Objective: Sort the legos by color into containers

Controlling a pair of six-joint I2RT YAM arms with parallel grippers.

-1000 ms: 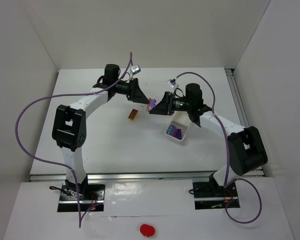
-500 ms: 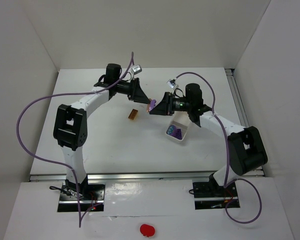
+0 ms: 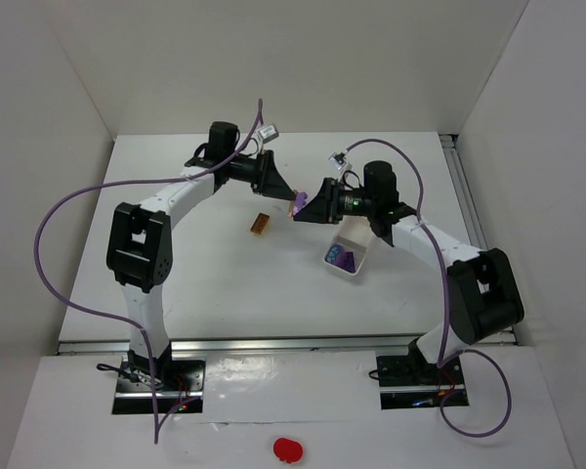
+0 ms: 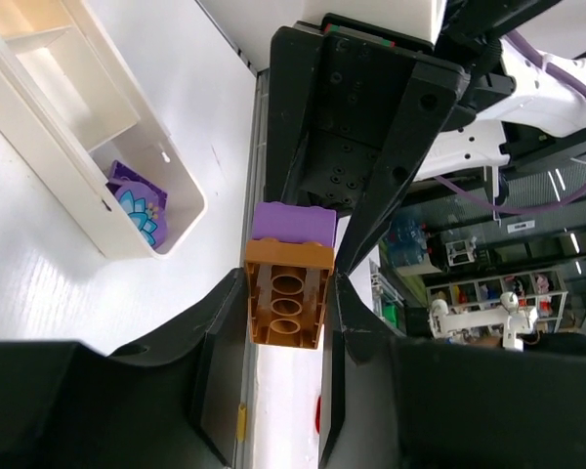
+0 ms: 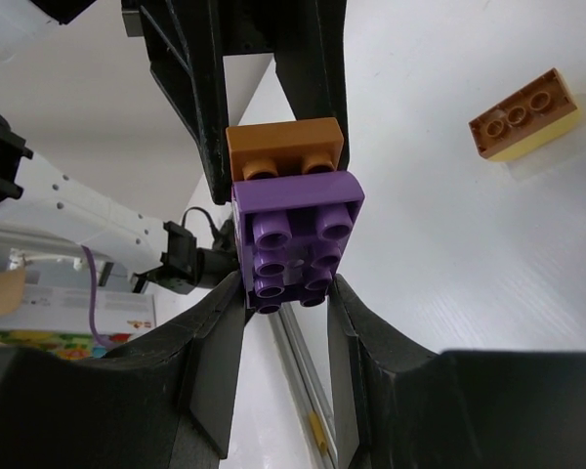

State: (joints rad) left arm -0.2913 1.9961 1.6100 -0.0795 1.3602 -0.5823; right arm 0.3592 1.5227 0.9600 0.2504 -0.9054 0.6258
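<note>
The white tray (image 3: 355, 243) holds a few purple pieces (image 3: 340, 259), one of them printed with a pale blue flower, as the left wrist view shows. More white compartments run on past it in that view, and I cannot make out what is in them. In the air beyond the tray and to its left, the two arms meet nose to nose. The left gripper (image 4: 285, 318) is closed on the orange brick (image 4: 286, 293), a finger against each side, with the hollow underside facing its camera. The right gripper (image 5: 288, 293) is clamped the same way on the purple brick (image 5: 295, 239), studs toward its own camera. The purple brick sits stacked on the orange one. A loose orange brick (image 3: 260, 224), on a yellow piece, lies flat on the table well left of the tray
</note>
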